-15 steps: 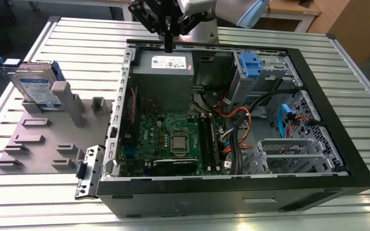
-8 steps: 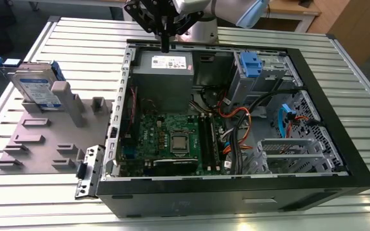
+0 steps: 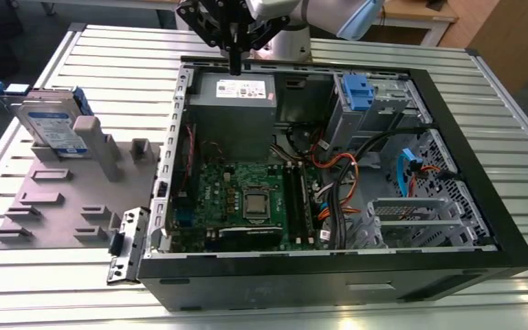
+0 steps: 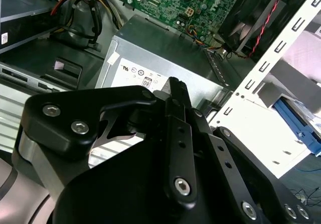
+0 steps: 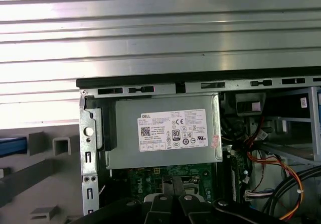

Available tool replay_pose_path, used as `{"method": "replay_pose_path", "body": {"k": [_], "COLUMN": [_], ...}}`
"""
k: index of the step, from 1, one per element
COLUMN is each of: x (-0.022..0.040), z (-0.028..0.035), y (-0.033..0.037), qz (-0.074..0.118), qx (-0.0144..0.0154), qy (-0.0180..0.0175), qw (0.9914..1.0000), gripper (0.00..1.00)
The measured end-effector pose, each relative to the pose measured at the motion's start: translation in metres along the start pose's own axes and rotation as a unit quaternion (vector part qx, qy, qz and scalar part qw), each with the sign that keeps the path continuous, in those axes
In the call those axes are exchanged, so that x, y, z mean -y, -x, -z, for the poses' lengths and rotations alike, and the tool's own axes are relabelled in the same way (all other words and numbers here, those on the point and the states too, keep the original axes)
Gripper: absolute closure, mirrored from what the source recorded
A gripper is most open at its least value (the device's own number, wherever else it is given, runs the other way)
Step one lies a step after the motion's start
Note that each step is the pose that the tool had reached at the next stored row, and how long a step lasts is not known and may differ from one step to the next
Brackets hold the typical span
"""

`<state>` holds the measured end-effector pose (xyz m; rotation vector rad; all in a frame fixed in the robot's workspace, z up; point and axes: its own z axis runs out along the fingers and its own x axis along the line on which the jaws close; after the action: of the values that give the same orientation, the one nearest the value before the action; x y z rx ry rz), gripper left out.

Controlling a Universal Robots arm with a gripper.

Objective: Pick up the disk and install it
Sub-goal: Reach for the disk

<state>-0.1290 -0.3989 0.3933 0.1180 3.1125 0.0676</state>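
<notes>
Right now my gripper (image 3: 236,67) hangs over the far rim of the open black computer case (image 3: 484,172), its tip just above the grey box-shaped power supply with the white sticker (image 3: 236,103). In both wrist views that box (image 5: 165,133) sits directly under me (image 4: 176,86). My black fingers (image 4: 178,133) are pressed together with nothing between them, so I carry nothing.

The disk (image 3: 53,127), a flat silver metal drive with a blue-and-white label framed in a blue plastic carrier, is outside the case. It stands on one edge on the grey plastic fixture plate (image 3: 62,199), near an upright grey post (image 3: 90,141), with its label face turned toward the exterior camera. The plate lies on the ribbed metal table (image 3: 108,48), beside the case's side wall.

From me, the disk lies toward the exterior view's left and somewhat nearer that camera, with the perforated side wall between us. It is well apart from my fingertips. Its blue end tabs show at the raised edge, so I judge that edge to run along its length, roughly across the exterior view, though I cannot be sure. The task is at its start: the disk is not yet picked up.
</notes>
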Motion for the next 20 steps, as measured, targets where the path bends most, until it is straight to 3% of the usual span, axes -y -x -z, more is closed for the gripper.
{"method": "replay_pose_path", "body": {"k": [8,20], "x": [0.0003,0.0021], "z": [0.0001,0.0006], "y": [-0.0040,-0.0278], "qz": [0.000,0.000], "qx": [0.0000,0.0000], "qy": [0.0000,0.0000], "qw": [1.00000,1.00000], "gripper": [0.89,0.89]}}
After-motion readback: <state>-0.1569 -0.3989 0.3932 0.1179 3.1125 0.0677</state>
